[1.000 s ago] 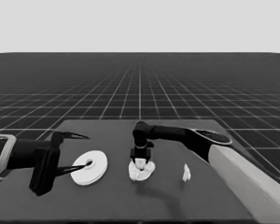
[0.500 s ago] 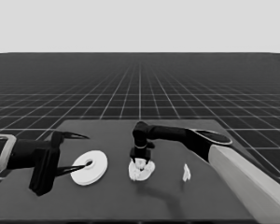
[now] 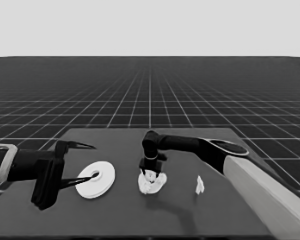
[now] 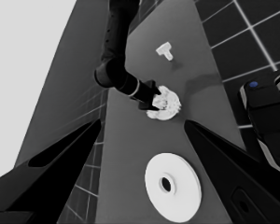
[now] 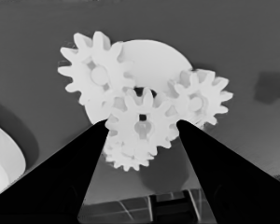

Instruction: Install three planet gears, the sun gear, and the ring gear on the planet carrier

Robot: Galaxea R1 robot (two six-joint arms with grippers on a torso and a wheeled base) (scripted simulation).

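Three toothed white gears [image 5: 142, 123] sit on the flat smaller round part [image 5: 154, 60] mid-table, a fourth held over their middle. The right gripper [image 5: 142, 128] hangs directly above, fingers spread either side of the centre gear, gripping it. The thick-rimmed larger round part [image 3: 96, 179] lies under the parked left gripper [image 3: 85, 162].

Larger round part [image 3: 96, 179] lay left of centre on table [image 3: 190, 220], under waiting left gripper [image 3: 85, 162]. Smaller round part [image 3: 157, 184] lay right of it, apart, with three gears [image 5: 142, 123] on it and a fourth held above in right gripper. Thin white piece [image 3: 199, 185] lay farther right, apart. Right gripper [image 3: 150, 171] stood over gears.
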